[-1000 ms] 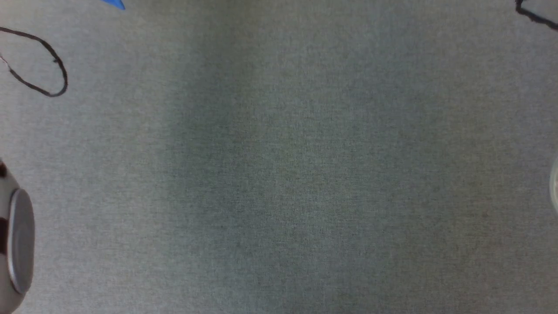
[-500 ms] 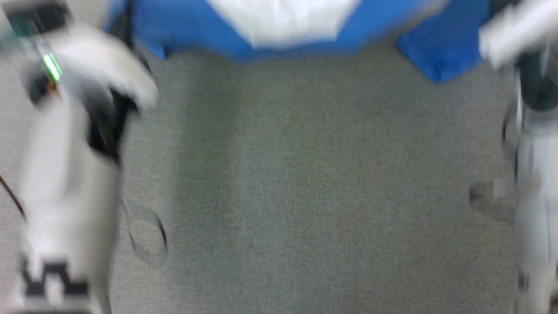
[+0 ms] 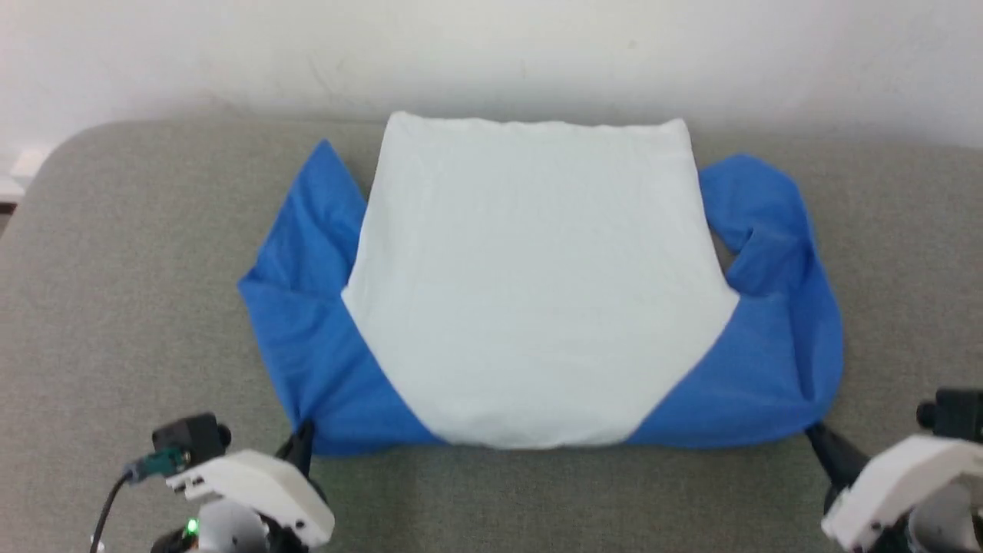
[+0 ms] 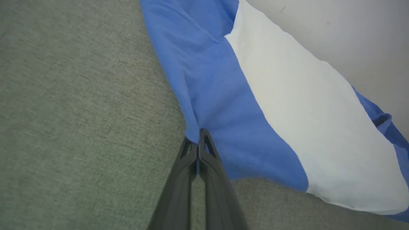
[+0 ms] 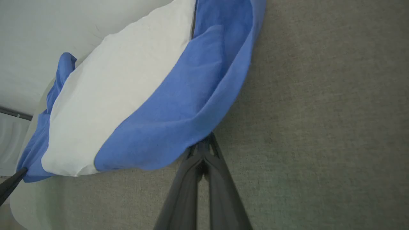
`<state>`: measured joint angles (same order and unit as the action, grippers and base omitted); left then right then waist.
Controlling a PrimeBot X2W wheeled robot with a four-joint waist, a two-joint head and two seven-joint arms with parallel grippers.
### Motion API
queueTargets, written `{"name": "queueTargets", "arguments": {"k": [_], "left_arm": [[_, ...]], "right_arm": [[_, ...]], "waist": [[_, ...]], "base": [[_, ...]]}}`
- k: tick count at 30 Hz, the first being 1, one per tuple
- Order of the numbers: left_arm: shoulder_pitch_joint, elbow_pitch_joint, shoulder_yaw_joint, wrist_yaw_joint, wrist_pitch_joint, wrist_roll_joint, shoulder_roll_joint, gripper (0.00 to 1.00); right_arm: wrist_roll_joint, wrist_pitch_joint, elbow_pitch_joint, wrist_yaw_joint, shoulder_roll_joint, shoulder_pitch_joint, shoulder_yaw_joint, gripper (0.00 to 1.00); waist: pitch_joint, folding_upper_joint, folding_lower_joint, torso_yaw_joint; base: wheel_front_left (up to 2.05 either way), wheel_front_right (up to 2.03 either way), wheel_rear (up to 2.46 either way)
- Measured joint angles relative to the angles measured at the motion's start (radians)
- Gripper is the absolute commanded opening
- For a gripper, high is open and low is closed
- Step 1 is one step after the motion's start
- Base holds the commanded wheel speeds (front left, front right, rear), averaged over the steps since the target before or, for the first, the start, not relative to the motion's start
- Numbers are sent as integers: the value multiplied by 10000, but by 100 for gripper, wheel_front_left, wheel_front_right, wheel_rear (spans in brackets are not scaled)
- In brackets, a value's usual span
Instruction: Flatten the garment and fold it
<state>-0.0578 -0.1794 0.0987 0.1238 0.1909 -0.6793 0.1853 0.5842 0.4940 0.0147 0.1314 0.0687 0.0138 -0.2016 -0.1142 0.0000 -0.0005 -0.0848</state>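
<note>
The garment [image 3: 537,307] lies spread on the grey table [image 3: 115,269], white body in the middle and blue sleeves folded in at both sides. No print shows on its upper face. My left gripper [image 3: 304,432] is shut on its near left blue corner; in the left wrist view the closed tips [image 4: 198,135] pinch the blue edge of the garment [image 4: 287,95]. My right gripper [image 3: 812,432] is shut on the near right blue corner, and the right wrist view shows its tips [image 5: 203,143] nipping the hem of the garment [image 5: 127,95].
A pale wall [image 3: 491,54] runs right behind the table's far edge. The table's far left corner [image 3: 54,153] is rounded. Bare grey cloth lies to both sides of the garment and in the strip before it.
The head camera has swung up: a second ago it saw mostly bare grey cloth, and now it sees the whole garment with both grippers at its near corners.
</note>
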Motion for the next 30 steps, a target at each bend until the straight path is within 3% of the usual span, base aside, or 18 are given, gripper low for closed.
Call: {"name": "queueTargets", "arguments": {"k": [9,17,18,19,20,21,26,30], "left_arm": [[1642,1335,322,1135,1643,364,500,0],[1725,953,685,1250,2313,370,439,0],[1701,869,686,1248,2309,370,418,34],[1666,802,671,1248,2288,355,397,100],[1614,736,662,1246,2205,349,389,100],[1553,694,639,1246,2163,349,391,100],[1476,907,370,1344,2100,201,470,100],[1601,1678,-81,1802,2251,178,825,100]], "right_arm": [[-1730,2113,-1555,4,-94,2059,-167,0],[-2592,3210,-1212,2,-113,2020,683,0],[-2617,3196,-1078,2,-119,1970,725,0],[-2673,3131,-951,2,-125,1929,731,5],[-2685,3058,-863,2,-125,1904,727,67],[-2685,2972,-798,2,-125,1888,736,100],[-2493,2546,-830,2,-151,1777,339,100],[-2303,2575,-1438,2,-153,1780,-382,100]], "waist": [[796,0,2,-136],[699,0,5,-91],[685,1,5,-87],[674,1,5,-91],[660,1,5,-92],[646,0,5,-91],[657,0,5,-79],[701,0,5,-7]], "base": [[0,0,0],[0,0,0],[0,0,0],[0,0,0],[0,0,0],[0,0,0],[0,0,0],[0,0,0]]}}
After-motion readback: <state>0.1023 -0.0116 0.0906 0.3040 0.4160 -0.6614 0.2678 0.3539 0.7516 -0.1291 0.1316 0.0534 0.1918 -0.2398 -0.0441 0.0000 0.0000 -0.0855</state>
